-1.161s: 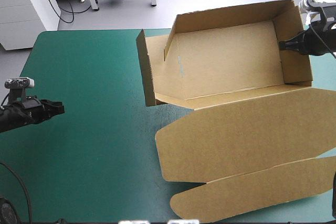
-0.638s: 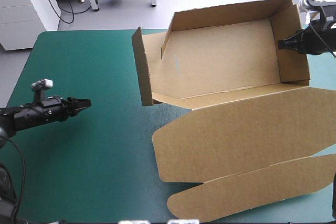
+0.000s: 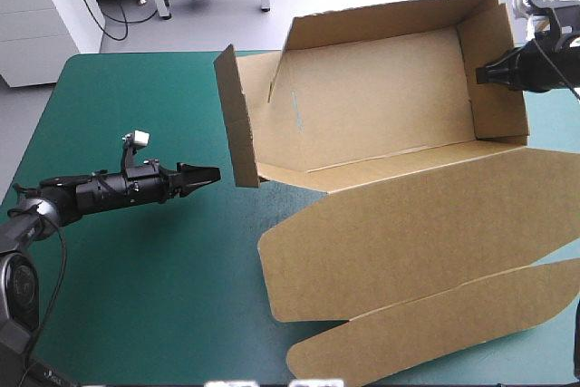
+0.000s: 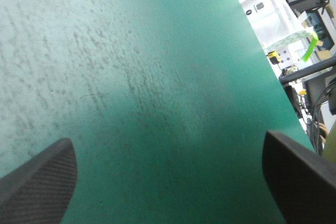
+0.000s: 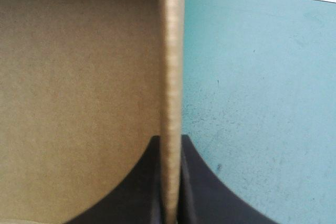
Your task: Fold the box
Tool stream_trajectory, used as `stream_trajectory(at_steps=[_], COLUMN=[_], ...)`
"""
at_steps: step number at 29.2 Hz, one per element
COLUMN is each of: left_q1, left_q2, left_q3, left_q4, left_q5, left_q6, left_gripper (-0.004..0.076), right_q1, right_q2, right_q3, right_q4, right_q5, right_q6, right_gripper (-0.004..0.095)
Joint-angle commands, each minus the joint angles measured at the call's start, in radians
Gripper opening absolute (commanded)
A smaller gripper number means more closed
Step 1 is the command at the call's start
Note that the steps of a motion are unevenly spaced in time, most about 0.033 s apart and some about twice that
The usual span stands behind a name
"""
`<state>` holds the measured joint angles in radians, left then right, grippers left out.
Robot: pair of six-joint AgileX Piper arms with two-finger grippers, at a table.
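A bench (image 3: 136, 269) with a teal-green cover, seen from above. A brown box (image 3: 381, 106) fills the bench's right half. It is an open tray whose back wall reaches past the far edge. Its lid (image 3: 417, 233) lies flat on the near side of the tray, ending in a narrow flap (image 3: 435, 333).

On the box's left, the left wall (image 3: 234, 120) stands upright but splays outward, not tucked against the tray. On the box's right, the right wall (image 3: 498, 106) stands straight.

The right end effector (image 3: 483, 75) is clenched on the top edge of that right wall. Its wrist view shows the board's edge pinched between the black fingers.

The left end effector (image 3: 210, 172) hangs just left of the box's left wall, near it but not touching. Its fingers are spread wide with only the cover between them.

Just before, this arm was well out to the left of the box; it has travelled in toward it. The box has also swung slightly, its left wall a little farther out.

This probably means the left arm is coming to fold the loose left wall inward while the right steadies the box
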<state>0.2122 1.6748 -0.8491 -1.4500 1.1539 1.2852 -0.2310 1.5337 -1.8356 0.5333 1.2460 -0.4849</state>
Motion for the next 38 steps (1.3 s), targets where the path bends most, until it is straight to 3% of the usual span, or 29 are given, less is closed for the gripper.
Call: stream_trajectory(at_steps=[1, 6, 11, 17, 31, 38], left_q1=[-0.003, -0.020, -0.088, -0.163, -0.192, -0.196], left_q2=[-0.036, -0.038, -0.056, -0.108, -0.212, -0.254], left_q3=[-0.020, -0.022, -0.059, -0.151, -0.268, -0.272], left_q4=[-0.095, -0.115, -0.115, -0.115, -0.122, -0.185], left_q5=[0.128, 0.147, 0.147, 0.147, 0.147, 0.147], left_q6=[0.006, 0.006, -0.002, -0.042, -0.143, -0.152], left_gripper=[0.0679, 0.0679, 0.0679, 0.0679, 0.0679, 0.0679], right_q1=[0.016, 0.080, 0.085, 0.102, 0.106, 0.211], right_q2=[-0.045, -0.042, -0.042, -0.042, -0.042, -0.042], right_q3=[-0.030, -0.030, -0.030, -0.030, -0.030, -0.030], right_q4=[0.061, 0.051, 0.047, -0.051, -0.080, -0.217], right_q5=[-0.042, -0.043, -0.043, -0.051, -0.141, -0.222], right_q6=[0.001, -0.012, -0.010, 0.016, 0.034, 0.103], right_gripper=[-0.0020, -0.0019, -0.0019, -0.0018, -0.0015, -0.0012])
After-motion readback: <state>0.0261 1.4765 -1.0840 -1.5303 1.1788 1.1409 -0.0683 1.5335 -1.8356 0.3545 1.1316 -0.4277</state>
